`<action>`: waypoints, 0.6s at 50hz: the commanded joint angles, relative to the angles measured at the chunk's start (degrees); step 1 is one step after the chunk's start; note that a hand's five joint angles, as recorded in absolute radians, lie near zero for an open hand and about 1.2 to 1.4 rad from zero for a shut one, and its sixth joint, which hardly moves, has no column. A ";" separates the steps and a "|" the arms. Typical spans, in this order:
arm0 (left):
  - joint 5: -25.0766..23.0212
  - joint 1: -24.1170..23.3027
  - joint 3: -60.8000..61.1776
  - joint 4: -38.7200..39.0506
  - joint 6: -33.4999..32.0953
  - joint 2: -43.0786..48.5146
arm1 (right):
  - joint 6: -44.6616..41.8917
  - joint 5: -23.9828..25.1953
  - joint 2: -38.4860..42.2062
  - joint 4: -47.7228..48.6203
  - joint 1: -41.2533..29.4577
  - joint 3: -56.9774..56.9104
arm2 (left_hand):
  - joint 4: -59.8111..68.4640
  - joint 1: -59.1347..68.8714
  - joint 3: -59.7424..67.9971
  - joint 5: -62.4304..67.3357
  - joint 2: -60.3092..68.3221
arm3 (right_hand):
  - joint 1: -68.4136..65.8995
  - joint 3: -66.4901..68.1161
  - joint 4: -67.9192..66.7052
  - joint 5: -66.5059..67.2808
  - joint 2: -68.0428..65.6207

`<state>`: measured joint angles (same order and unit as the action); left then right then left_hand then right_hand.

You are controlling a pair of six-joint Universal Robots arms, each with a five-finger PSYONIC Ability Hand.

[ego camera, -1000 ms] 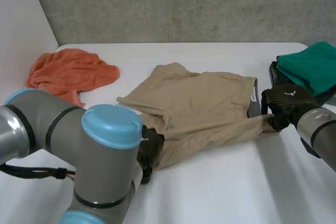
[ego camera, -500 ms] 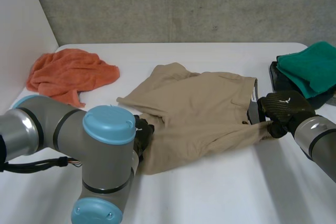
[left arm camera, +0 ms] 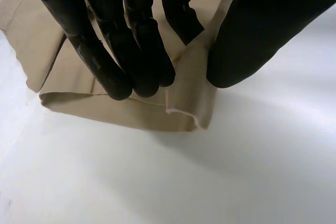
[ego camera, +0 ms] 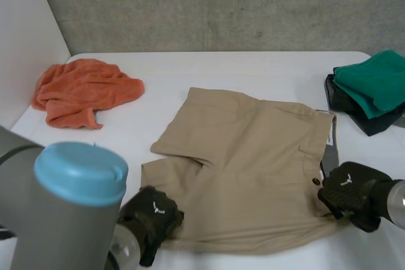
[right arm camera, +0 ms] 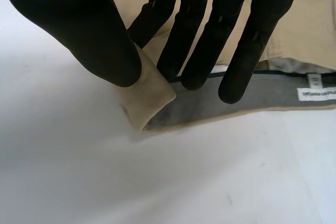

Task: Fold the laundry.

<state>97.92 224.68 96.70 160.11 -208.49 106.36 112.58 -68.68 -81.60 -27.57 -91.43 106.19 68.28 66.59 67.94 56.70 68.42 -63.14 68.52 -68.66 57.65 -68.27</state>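
Note:
Tan shorts point(ego camera: 247, 162) lie spread flat in the middle of the white table point(ego camera: 253, 67), legs toward the left, waistband toward the right. My left hand point(ego camera: 152, 216) pinches the near leg-hem corner of the shorts point(left arm camera: 189, 103) between fingers point(left arm camera: 113, 61) and thumb. At the near waistband corner my right hand point(ego camera: 351, 194) pinches the shorts point(right arm camera: 149, 100) the same way, with the grey waistband lining point(right arm camera: 231, 106) and its white label point(right arm camera: 315, 94) lying under the fingers point(right arm camera: 194, 40).
A crumpled orange towel point(ego camera: 82, 90) lies at the far left of the table. At the far right a green cloth point(ego camera: 373, 80) sits folded on a dark one point(ego camera: 354, 109). My left arm's blue cap point(ego camera: 79, 172) fills the near left.
Both hands have drawn the shorts toward the near edge and spread them flat. The left hand's fingers have closed on the hem corner; the right hand kept its hold on the waistband.

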 commanded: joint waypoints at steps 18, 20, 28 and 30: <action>-2.03 10.34 -74.22 13.40 -7.10 43.01 | 31.13 -18.23 24.70 47.75 -9.46 -27.94 | 11.72 13.41 12.06 13.30 11.58 | -16.86 11.48 -11.34 12.35 -11.73; -1.77 10.87 -80.67 12.25 -7.37 47.25 | 29.72 -19.29 28.05 50.67 -10.35 -30.42 | 11.72 13.41 12.06 13.30 11.58 | -16.86 11.48 -11.34 12.35 -11.73; -2.38 9.64 -96.00 8.72 -2.54 58.17 | 21.37 -20.53 42.22 62.28 -12.55 -39.92 | -58.28 -56.59 -57.94 -56.70 -58.42 | 53.14 -58.52 58.66 -57.65 58.27; -0.98 8.85 -93.29 8.90 -0.88 56.60 | 21.27 -20.61 41.18 63.33 -12.63 -39.13 | -58.28 -56.59 -57.94 -56.70 -58.42 | 53.14 -58.52 58.66 -57.65 58.27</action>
<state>95.38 235.37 5.82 171.85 -214.50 160.27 137.83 -89.34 -44.43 30.64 -103.32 69.20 27.56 21.20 27.94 17.84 27.68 -21.90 24.74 -25.20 14.33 -23.27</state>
